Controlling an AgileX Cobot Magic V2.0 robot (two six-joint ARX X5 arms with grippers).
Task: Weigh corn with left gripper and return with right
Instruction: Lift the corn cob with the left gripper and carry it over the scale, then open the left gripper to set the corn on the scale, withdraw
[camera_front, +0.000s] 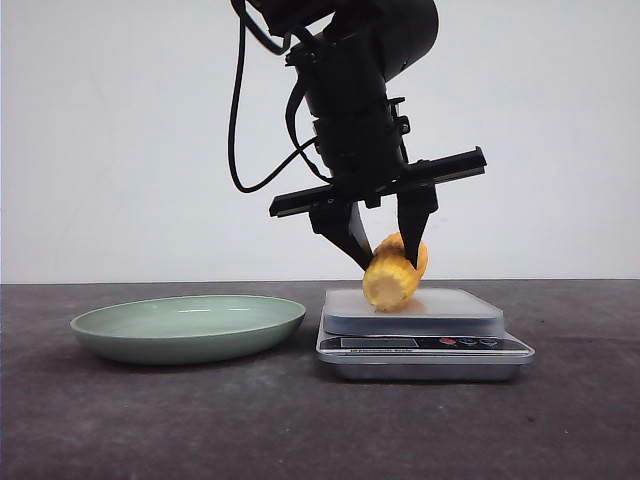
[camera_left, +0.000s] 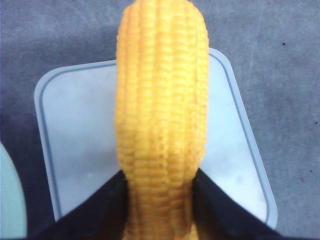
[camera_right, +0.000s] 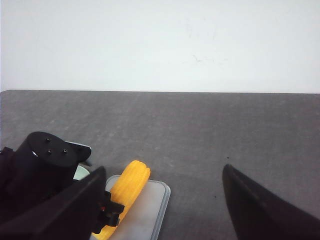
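The corn (camera_front: 393, 275), a short yellow-orange cob, is tilted, with its near, lower end down at the white platform of the kitchen scale (camera_front: 460, 302). My left gripper (camera_front: 390, 262) is opening around the corn, one black finger on each side. In the left wrist view the corn (camera_left: 161, 100) fills the middle over the scale platform (camera_left: 75, 130), between the left gripper's fingers. My right gripper (camera_right: 163, 167) is open and empty, off to the side of the scale; its view shows the corn (camera_right: 131, 184) on the scale (camera_right: 150, 210).
A shallow green plate (camera_front: 188, 325) sits empty on the dark table left of the scale. The scale's display and buttons (camera_front: 420, 343) face the front. The left arm's black wrist (camera_right: 42, 170) stands well away from the right gripper's finger.
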